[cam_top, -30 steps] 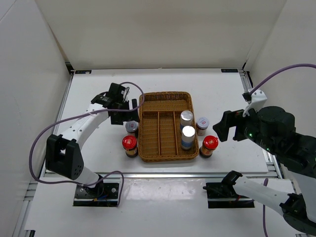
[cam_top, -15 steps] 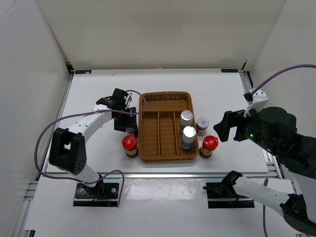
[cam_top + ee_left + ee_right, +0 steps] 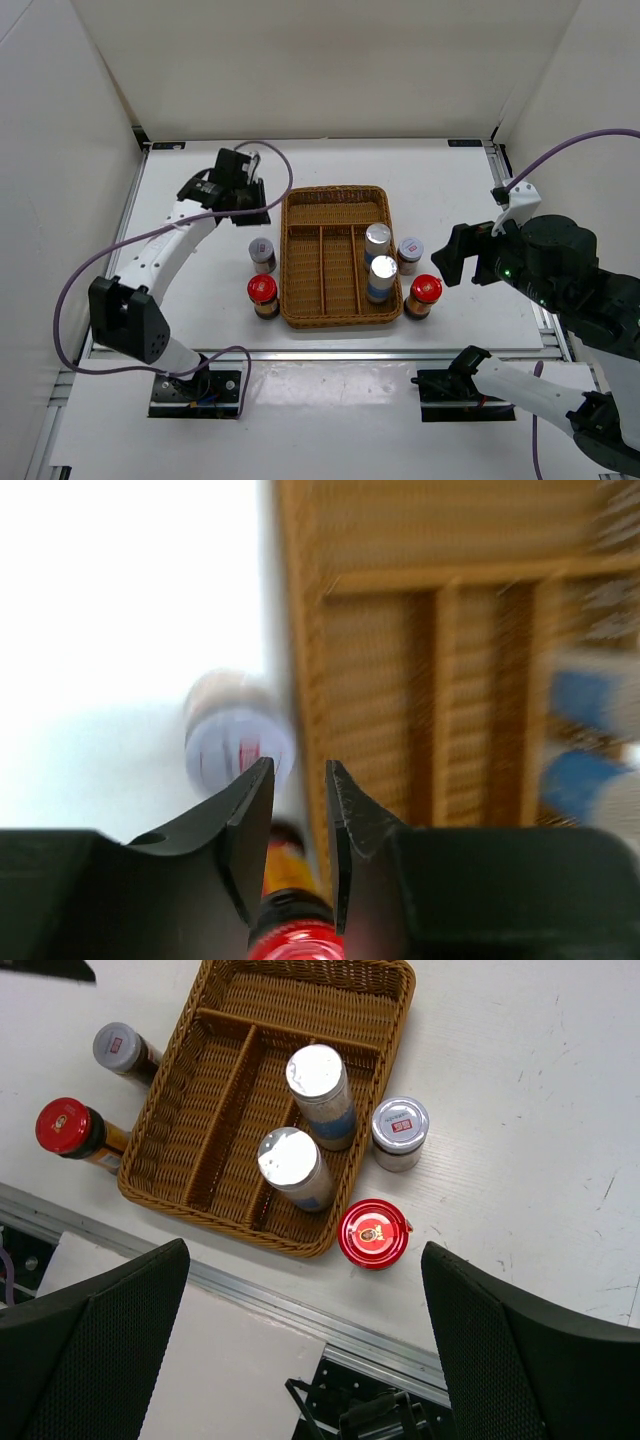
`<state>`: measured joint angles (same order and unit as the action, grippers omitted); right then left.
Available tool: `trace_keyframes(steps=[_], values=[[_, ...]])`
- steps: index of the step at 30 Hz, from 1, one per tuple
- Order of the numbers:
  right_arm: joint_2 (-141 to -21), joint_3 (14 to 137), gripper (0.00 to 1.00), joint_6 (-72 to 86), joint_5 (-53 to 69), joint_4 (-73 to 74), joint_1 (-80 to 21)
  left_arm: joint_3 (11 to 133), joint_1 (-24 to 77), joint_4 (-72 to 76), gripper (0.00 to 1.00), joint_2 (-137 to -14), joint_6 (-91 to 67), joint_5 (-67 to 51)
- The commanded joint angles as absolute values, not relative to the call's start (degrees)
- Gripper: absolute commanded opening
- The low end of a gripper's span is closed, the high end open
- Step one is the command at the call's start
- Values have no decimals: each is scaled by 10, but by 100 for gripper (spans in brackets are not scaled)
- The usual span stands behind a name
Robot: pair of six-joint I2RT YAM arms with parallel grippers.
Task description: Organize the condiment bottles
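Top external view: a purple cable (image 3: 60, 325) loops off the left arm beside the tabletop (image 3: 200, 160). The left hand (image 3: 255, 208) hovers partly open on nothing, farther back than the left brown jar (image 3: 262, 252), which stands just beside the left wall of the wicker tray (image 3: 335, 190). The left red-capped bottle (image 3: 262, 292) stands nearer the arms, by the same wall. In the tray's right lane the far tall bottle (image 3: 377, 240) and near tall bottle (image 3: 381, 270) stand upright, one behind the other. Just outside the right wall stand the right brown jar (image 3: 410, 252) and right red-capped bottle (image 3: 424, 293). The right hand (image 3: 460, 255) hangs released, fingers spread wide, to their right.
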<state>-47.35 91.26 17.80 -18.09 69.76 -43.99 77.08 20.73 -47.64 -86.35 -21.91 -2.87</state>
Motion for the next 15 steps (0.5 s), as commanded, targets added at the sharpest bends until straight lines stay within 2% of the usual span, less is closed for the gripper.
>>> trace_keyframes(steps=[1, 5, 6, 8, 9, 12, 15], values=[[-475, 923, 100, 179, -191, 689, -440, 837, 217, -460, 37, -820, -222, -17], [-475, 923, 100, 179, -196, 689, -440, 868, 234, -460, 37, -834, -222, -17], [-475, 923, 100, 179, -196, 694, -440, 868, 234, -460, 46, -834, -222, -17], [-469, 923, 100, 179, -196, 694, -440, 855, 234, -465, 55, -834, -229, -11], [-469, 923, 100, 179, -196, 700, -440, 839, 234, -465, 63, -834, -229, -11], [-464, 923, 100, 179, -201, 710, -440, 809, 234, -465, 81, -834, -223, -4], [-459, 918, 100, 185, -207, 710, -440, 760, 226, -465, 90, -839, -218, 9]])
